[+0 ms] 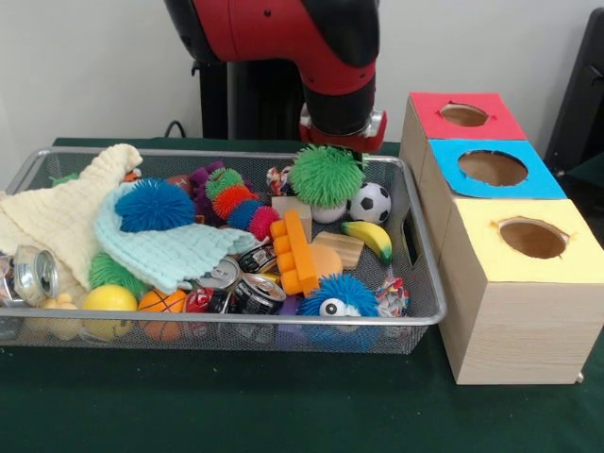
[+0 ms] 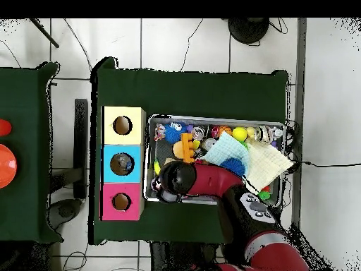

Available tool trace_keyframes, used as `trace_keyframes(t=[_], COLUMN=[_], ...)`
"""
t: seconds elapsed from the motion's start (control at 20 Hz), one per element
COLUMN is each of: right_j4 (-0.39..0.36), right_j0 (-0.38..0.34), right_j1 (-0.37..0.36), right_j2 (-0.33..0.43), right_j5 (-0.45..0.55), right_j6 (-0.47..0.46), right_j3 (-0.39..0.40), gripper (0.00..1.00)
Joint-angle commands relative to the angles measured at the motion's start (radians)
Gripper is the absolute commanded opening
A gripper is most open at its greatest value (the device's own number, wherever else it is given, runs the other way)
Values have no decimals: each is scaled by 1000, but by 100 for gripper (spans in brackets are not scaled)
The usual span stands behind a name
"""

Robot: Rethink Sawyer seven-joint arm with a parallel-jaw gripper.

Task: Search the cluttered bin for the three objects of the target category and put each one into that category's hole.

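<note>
The gripper (image 1: 332,149) hangs over the wire bin's (image 1: 427,316) far right corner with a green spiky ball (image 1: 326,176) directly beneath it; the ball appears clamped between the jaws, though the fingers themselves are hidden behind the bristles, so that is a judgement. The ball seems raised clear of the clutter, at about 2 o'clock in the bin in the front view. Main risk: soft bristles give a poor purchase, and the ball may slip free during transfer and fall back among the toys or onto the green table (image 1: 283,406). Second risk: the holes are round and not generous, so an off-centre release could leave the ball perched on a lid. Three boxes stand just right of the bin: red-topped box (image 1: 464,115) at 1 o'clock, blue-topped box (image 1: 493,168) at 2 o'clock, yellow-topped box (image 1: 533,238) at 3 o'clock. Which one suits this category cannot be told. Around the ball lie a toy football (image 1: 370,202), a banana (image 1: 368,239) and an orange block (image 1: 296,253); other spiky balls remain, a blue spiky ball (image 1: 154,206) partly wrapped in a pale blue cloth (image 1: 179,253), which would obstruct a later pick.
</note>
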Motion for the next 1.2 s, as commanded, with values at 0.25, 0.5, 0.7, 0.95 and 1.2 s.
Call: trace_keyframes(t=[0.25,0.5,0.7,0.95,1.2], right_j4=[102,111,108,98,78], right_j0=[26,46,57,54,47], right_j1=[15,6,15,52,63], right_j2=[46,23,7,-1,10], right_j5=[-25,16,22,4,41], right_j6=[129,130,129,112,63], right_j3=[-79,-135,-175,-232,-289], gripper=[0,0,0,0,100])
